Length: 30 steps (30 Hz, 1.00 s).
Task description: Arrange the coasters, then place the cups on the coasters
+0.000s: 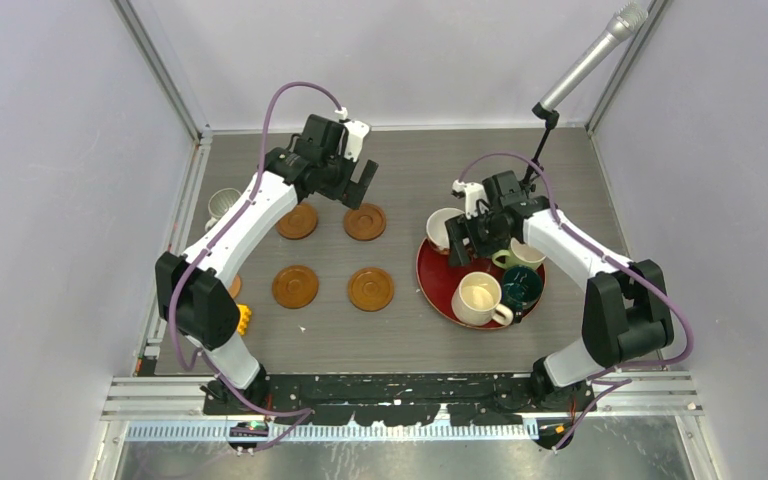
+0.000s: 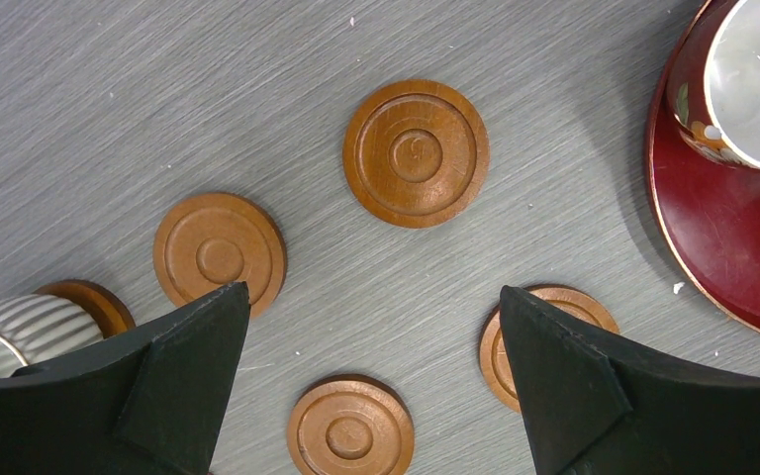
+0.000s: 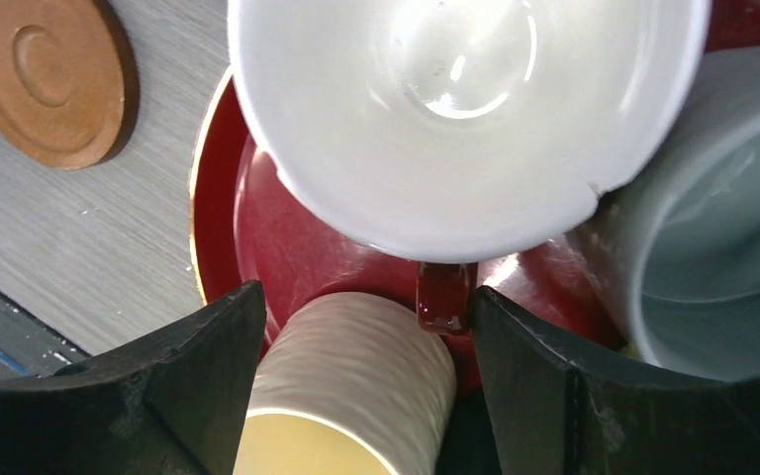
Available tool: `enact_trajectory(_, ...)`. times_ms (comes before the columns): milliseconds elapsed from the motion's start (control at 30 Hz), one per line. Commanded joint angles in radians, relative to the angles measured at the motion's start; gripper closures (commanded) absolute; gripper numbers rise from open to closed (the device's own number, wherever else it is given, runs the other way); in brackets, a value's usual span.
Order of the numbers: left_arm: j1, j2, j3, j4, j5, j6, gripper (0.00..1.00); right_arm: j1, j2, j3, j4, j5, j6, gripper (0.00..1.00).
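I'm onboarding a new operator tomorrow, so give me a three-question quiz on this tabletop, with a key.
1. True or false: the ribbed cup stands on the red tray.
2. How many coasters lie bare in the two-by-two square? A two, B four, C six.
3. Fill in: the ___ arm's gripper hangs over the tray.
Key: 1 false, it stands far left, off the tray. 2 B. 3 right: the right gripper is above the cups there.
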Motion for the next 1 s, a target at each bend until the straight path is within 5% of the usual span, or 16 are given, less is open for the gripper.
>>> enact_trajectory(0, 0.002, -0.018, -0.005, 0.007, -0.01, 0.007, 0.0, 0.036, -0.015, 0.019, 0.023, -0.061, 0.028, 0.21)
enact_trajectory(633, 0.033, 0.011, -0.037, -0.003, 0.055, -0.107, 0.0, 0.189, -0.021, 0.073, 0.041, -0.132, 0.163, 0.21)
enact_trajectory(967, -0.12, -0.043, -0.185, 0.095, 0.119, -0.115, 0.0, 0.014, -0.262, 0.133, -0.012, -0.242, 0.226, 0.17)
